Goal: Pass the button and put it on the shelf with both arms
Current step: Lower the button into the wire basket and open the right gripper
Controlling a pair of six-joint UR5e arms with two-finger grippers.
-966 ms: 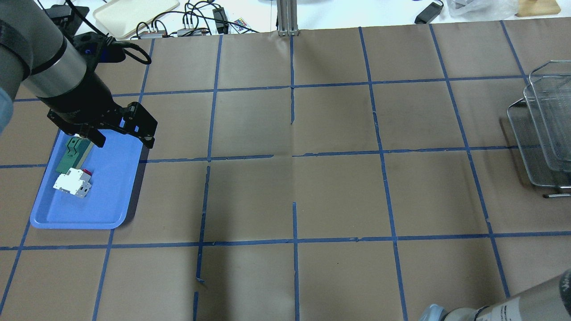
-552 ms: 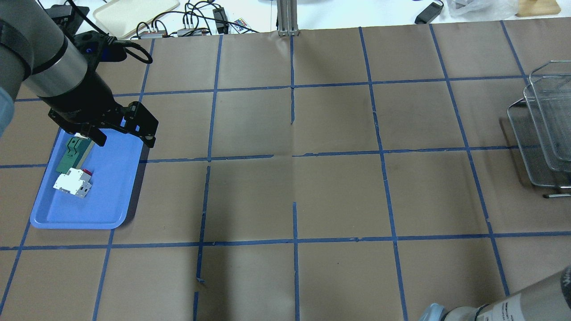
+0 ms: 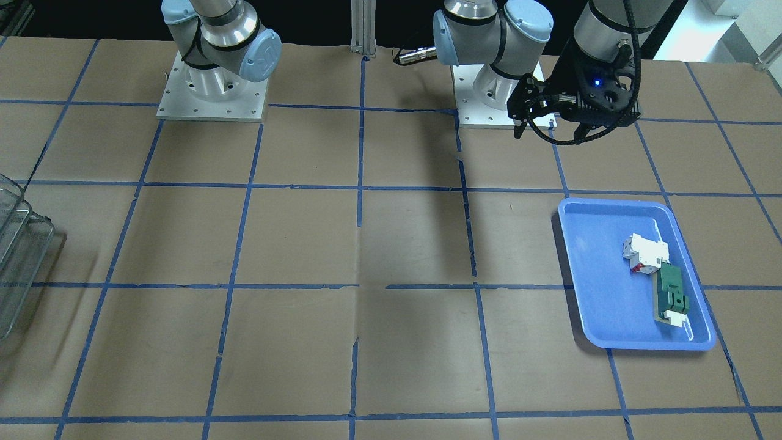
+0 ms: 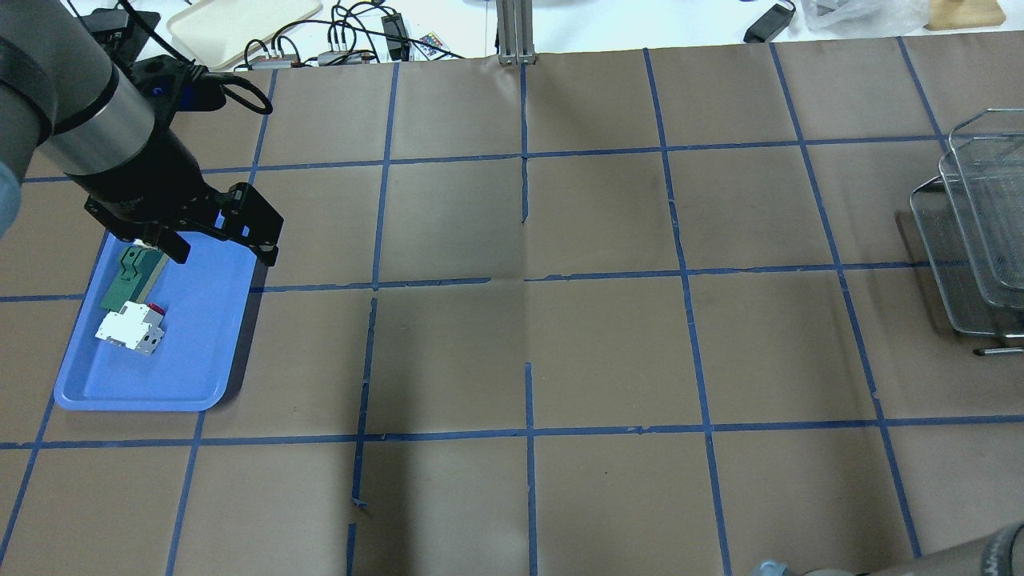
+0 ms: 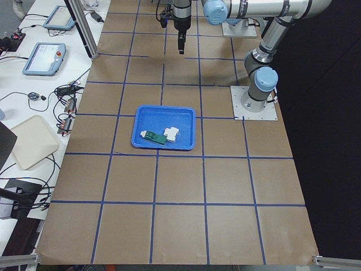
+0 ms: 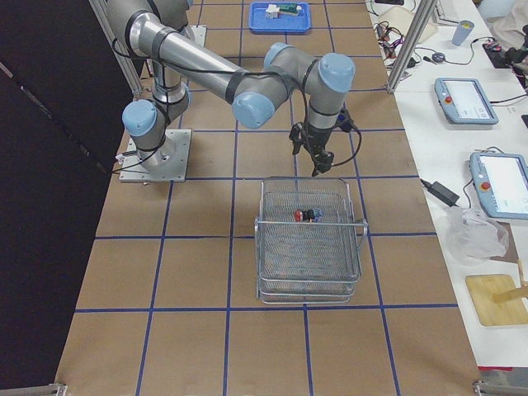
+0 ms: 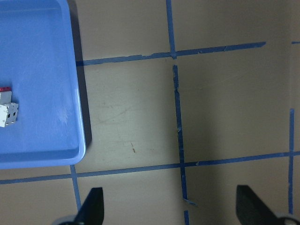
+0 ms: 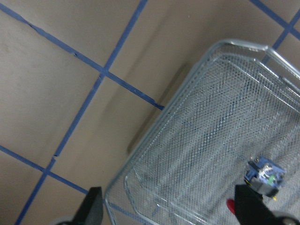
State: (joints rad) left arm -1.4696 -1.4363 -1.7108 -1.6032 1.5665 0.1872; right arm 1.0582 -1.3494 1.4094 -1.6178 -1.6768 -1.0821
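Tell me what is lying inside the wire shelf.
The button lies on the top mesh tier of the shelf, its red head and bluish rear block showing. Nothing else shows there. The lower tiers are mostly covered by the top one.

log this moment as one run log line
button: lying in shelf | right gripper: open, empty, near shelf | left gripper: open, empty, raised near blue tray

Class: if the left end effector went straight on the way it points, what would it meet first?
The left end effector would probably meet the brown table near a blue tape line, beside the blue tray, not in it.
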